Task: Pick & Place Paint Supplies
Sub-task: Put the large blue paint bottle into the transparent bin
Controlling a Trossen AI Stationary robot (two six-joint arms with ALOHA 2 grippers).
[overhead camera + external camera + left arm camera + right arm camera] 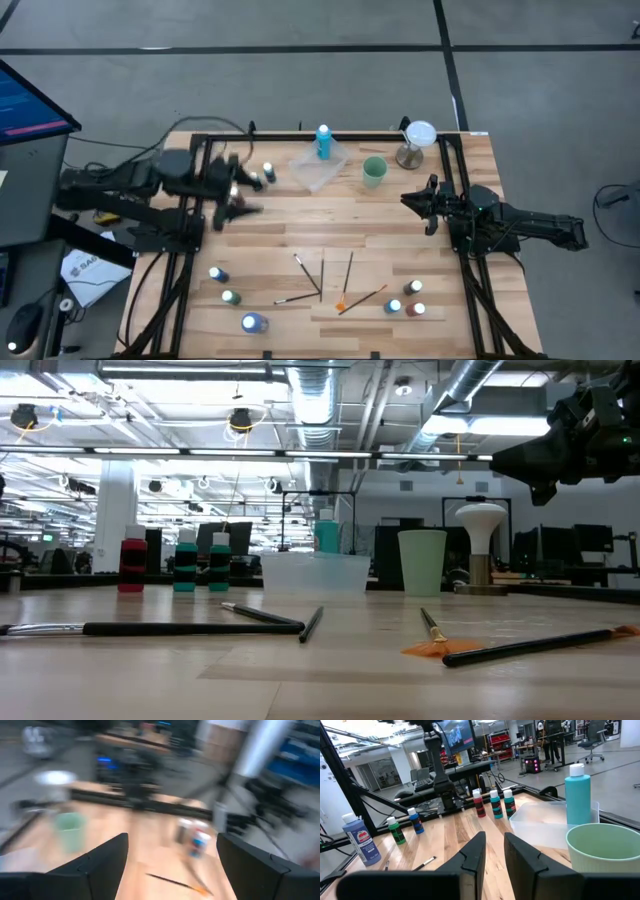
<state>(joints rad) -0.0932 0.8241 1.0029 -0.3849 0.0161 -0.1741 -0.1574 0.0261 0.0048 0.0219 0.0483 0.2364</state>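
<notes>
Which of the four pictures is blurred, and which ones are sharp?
Left wrist view: smeared by motion blur, the green cup and bottles only vague shapes. High, low and right wrist views: sharp; the teal bottle reads clearly. Low view: bright ceiling lights.

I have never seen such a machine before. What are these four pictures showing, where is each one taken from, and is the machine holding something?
It is a robot with two dark arms at a wooden table. One picture looks straight down from above, one looks level across the tabletop, and two come from cameras on the arms' wrists. From above, the left gripper is at the table's left, open and empty; the right gripper is at the right, its fingers close together with nothing between them. On the table lie thin paintbrushes and small white-capped paint bottles. At the far edge, a taller teal bottle stands in a clear tray, beside a pale green cup.
</notes>
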